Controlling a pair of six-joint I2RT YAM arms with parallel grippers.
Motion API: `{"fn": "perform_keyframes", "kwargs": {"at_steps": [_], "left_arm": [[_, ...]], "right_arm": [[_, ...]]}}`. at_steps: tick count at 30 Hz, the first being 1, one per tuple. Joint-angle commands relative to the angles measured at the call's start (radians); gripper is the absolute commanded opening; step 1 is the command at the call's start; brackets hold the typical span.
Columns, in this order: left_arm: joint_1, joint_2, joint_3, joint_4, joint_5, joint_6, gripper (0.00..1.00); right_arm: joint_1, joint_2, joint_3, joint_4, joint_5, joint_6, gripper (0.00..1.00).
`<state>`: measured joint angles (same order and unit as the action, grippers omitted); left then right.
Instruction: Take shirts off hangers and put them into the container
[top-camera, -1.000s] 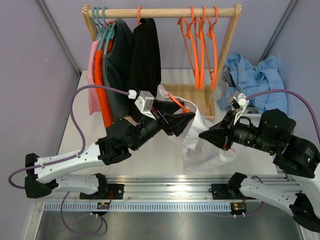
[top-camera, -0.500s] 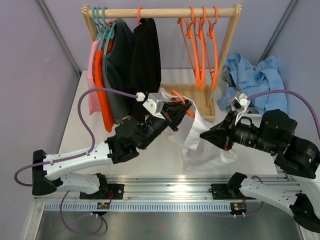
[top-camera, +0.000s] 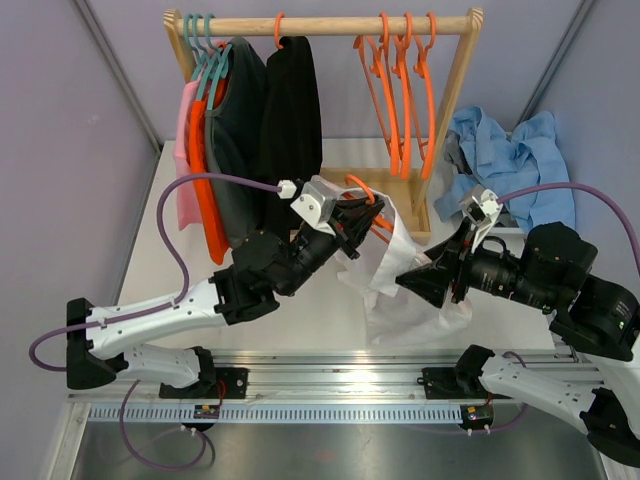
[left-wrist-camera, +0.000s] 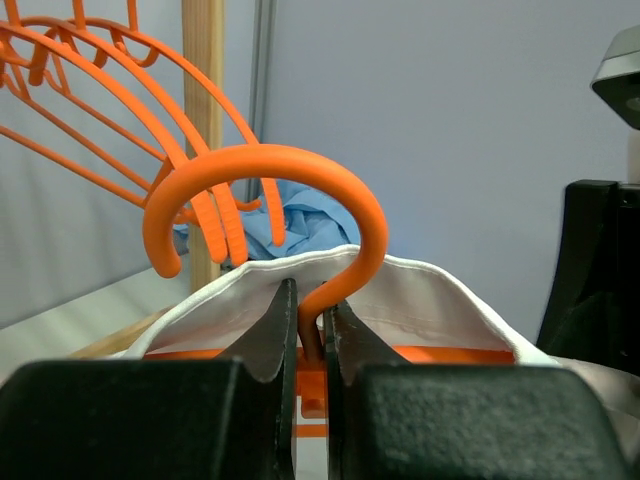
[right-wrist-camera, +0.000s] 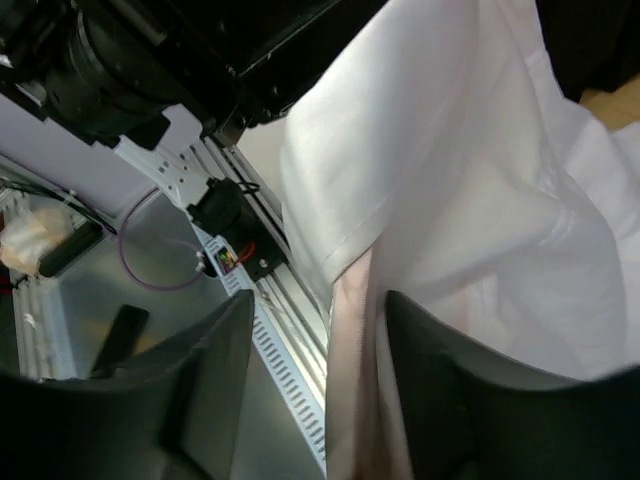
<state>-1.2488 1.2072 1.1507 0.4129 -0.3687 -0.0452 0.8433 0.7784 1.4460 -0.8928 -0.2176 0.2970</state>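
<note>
My left gripper (top-camera: 362, 214) (left-wrist-camera: 312, 312) is shut on the neck of an orange hanger (top-camera: 357, 186) (left-wrist-camera: 300, 165), just below its hook. A white collared shirt (top-camera: 398, 285) (left-wrist-camera: 430, 300) still hangs on that hanger and drapes down to the table. My right gripper (top-camera: 412, 281) (right-wrist-camera: 320, 370) is open at the shirt's lower right. A fold of the white shirt (right-wrist-camera: 470, 180) hangs loosely between its jaws. Black (top-camera: 292, 110), dark grey (top-camera: 236, 125), orange (top-camera: 207, 185) and pink (top-camera: 183, 170) shirts hang on the rail. The container is hidden.
The wooden rack (top-camera: 320, 23) stands at the back, with several empty orange hangers (top-camera: 400, 95) on its right half and teal hangers (top-camera: 203, 45) on its left. A heap of light blue shirts (top-camera: 512, 160) lies at the right rear. The metal rail (right-wrist-camera: 290, 330) runs along the near edge.
My left gripper shut on the hanger's neck and moved it slightly toward the rack. My right gripper, shut on the shirt before, has opened and stayed in place.
</note>
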Motion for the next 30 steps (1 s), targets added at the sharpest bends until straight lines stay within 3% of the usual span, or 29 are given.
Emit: {"fn": "perform_keyframes", "kwargs": {"at_steps": [1,4,13,16,17,19,21,22,24,25,27,30], "left_arm": [[0.002,-0.04,0.105,-0.006,-0.045,0.021,0.0],[0.002,-0.041,0.164,-0.071,-0.067,0.03,0.0],[0.002,-0.04,0.297,-0.215,-0.174,0.079,0.0],[0.0,-0.034,0.348,-0.233,-0.231,0.131,0.0],[0.002,-0.028,0.377,-0.238,-0.243,0.142,0.0],[0.002,-0.006,0.402,-0.25,-0.28,0.175,0.0],[0.002,0.008,0.428,-0.244,-0.302,0.2,0.0],[0.002,0.021,0.437,-0.24,-0.321,0.224,0.0],[0.002,0.035,0.466,-0.238,-0.334,0.243,0.0],[0.0,0.044,0.474,-0.238,-0.341,0.257,0.0],[0.002,0.058,0.491,-0.238,-0.348,0.274,0.0],[0.002,0.08,0.518,-0.235,-0.368,0.313,0.0]], "right_arm": [[0.007,0.001,-0.009,0.034,-0.032,-0.032,0.67],[0.007,-0.002,-0.015,0.023,-0.014,-0.039,0.99],[0.007,-0.031,-0.045,-0.006,0.02,-0.059,0.99],[0.007,-0.045,-0.059,-0.005,0.015,-0.061,0.9],[0.007,-0.048,-0.065,-0.005,0.008,-0.061,0.8],[0.007,-0.051,-0.068,-0.008,0.006,-0.064,0.68],[0.007,-0.053,-0.068,-0.014,0.004,-0.065,0.49],[0.007,-0.054,-0.067,-0.023,0.004,-0.065,0.31],[0.007,-0.056,-0.064,-0.031,0.011,-0.064,0.22],[0.007,-0.054,-0.062,-0.037,0.014,-0.061,0.08],[0.007,-0.062,-0.061,-0.043,0.024,-0.059,0.0],[0.007,-0.077,-0.058,-0.058,0.04,-0.058,0.0]]}}
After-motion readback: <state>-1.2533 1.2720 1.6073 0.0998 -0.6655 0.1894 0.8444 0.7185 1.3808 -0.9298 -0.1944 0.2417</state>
